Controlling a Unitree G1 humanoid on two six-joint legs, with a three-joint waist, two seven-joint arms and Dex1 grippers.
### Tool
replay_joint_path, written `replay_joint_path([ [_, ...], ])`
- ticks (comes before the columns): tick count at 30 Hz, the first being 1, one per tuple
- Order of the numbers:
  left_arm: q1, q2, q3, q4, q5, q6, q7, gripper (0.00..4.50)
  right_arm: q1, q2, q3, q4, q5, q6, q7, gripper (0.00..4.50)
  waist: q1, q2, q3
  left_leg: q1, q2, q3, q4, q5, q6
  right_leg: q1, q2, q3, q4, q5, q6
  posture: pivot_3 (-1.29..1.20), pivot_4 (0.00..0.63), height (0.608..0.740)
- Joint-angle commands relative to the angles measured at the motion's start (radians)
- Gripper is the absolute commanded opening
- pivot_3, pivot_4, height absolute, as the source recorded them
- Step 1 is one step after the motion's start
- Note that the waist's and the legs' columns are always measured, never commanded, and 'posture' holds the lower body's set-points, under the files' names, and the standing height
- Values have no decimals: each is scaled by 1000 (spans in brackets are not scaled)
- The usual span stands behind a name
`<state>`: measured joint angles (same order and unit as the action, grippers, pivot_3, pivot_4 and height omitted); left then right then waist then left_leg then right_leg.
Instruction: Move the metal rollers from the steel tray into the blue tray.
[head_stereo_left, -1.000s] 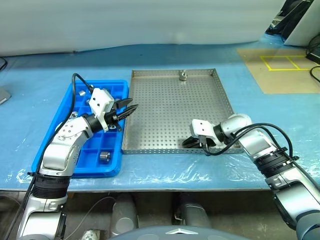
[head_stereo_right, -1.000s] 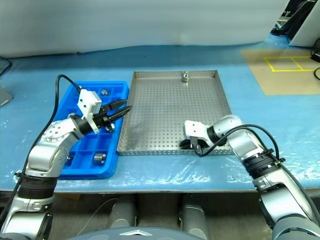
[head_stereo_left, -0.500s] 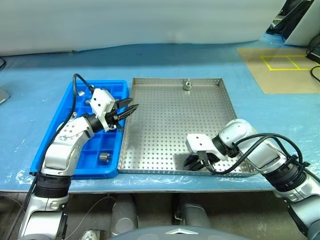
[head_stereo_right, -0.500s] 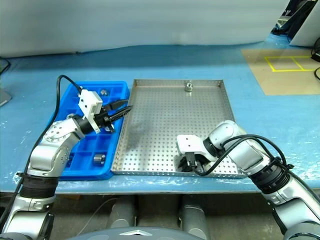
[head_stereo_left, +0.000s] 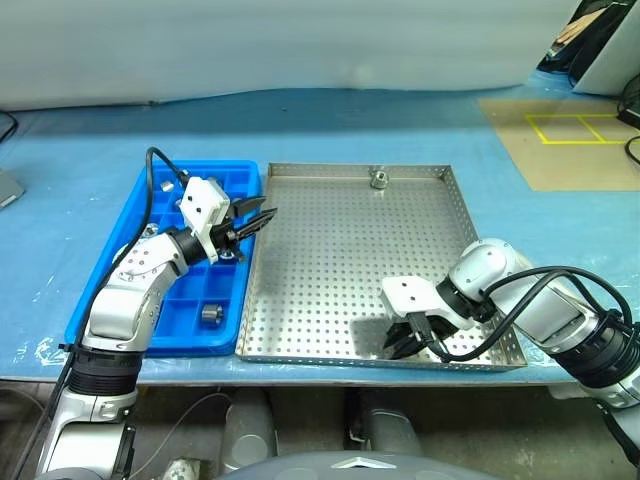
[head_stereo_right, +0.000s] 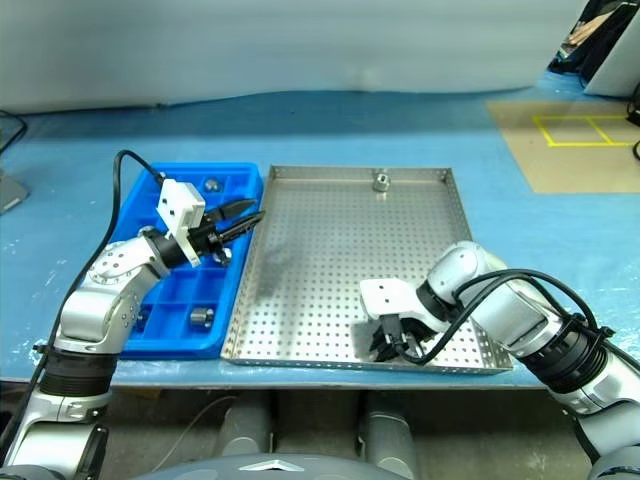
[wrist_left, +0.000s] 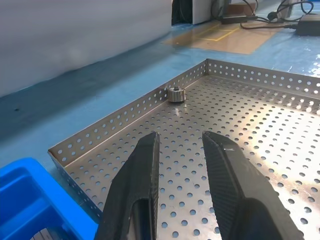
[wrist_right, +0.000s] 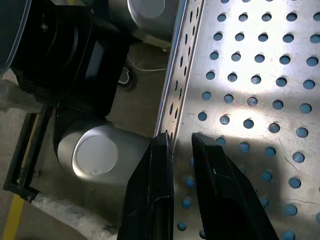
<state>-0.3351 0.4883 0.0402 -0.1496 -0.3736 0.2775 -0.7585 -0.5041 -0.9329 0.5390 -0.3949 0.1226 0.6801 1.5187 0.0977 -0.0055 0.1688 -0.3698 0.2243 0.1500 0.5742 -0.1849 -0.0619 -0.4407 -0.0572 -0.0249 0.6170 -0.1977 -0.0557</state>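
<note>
The steel tray (head_stereo_left: 330, 260) lies in the middle of the table, its near rim just short of the table's front edge. My right gripper (head_stereo_left: 405, 345) is shut just inside that near rim, both fingers on the inner side of the wall. One metal roller (head_stereo_left: 379, 179) stands against the steel tray's far rim, also seen ahead of my left gripper as the roller (wrist_left: 175, 94). The blue tray (head_stereo_left: 110, 290) sits to the left with a roller (head_stereo_left: 209, 314) in a near compartment and another roller (head_stereo_right: 212, 184) at the far end. My left gripper (head_stereo_left: 262, 216) hovers open and empty over the gap between the two trays.
A blue plastic sheet (head_stereo_left: 80, 150) covers the table. A brown mat with yellow tape lines (head_stereo_left: 570, 125) lies at the far right. A black cable (head_stereo_left: 150, 190) loops from my left wrist over the blue tray.
My right gripper has pulled the steel tray toward the table's front edge and a little to the right; the roller rode along with it. The left arm has not moved.
</note>
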Motion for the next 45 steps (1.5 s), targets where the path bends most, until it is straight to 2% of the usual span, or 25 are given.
replay_joint_path([
  [1, -19, 3, 11, -5, 0, -25, -4, 1419, 9, -12, 22, -29, 29, -32, 49, 676, -1, 0, 0, 0, 0, 0, -1, 0, 0, 0, 0, 0, 0, 0, 0, 52, 150, 740],
  [12, -20, 5, 9, -6, -3, -22, -7, 1419, -29, 15, 29, -2, 17, -13, 22, 676, -2, 0, 0, 1, 0, 0, -1, 0, 0, 0, 0, 0, 0, 0, 0, 45, 150, 740],
  [22, -24, 0, 4, -3, -4, -20, -9, 1419, -41, 9, 51, -88, 74, 99, 33, 676, -1, 0, 0, 1, 0, 0, -1, 0, 0, 0, 0, 0, 0, 0, 0, 42, 150, 740],
  [36, -29, -7, -1, 3, 1, -24, -6, 1419, -47, -1, 47, -38, 66, 52, 35, 676, -1, 0, 0, 1, 0, 0, -1, 0, 0, 0, 0, 0, 0, 0, 0, 39, 150, 740],
  [45, -31, -11, 0, 7, 0, -25, -9, 1419, -240, 129, -63, 149, 91, 92, -47, 676, -5, 0, 0, 3, 0, 0, 2, 1, -2, 0, 0, 0, 5, 0, 0, 26, 150, 740],
])
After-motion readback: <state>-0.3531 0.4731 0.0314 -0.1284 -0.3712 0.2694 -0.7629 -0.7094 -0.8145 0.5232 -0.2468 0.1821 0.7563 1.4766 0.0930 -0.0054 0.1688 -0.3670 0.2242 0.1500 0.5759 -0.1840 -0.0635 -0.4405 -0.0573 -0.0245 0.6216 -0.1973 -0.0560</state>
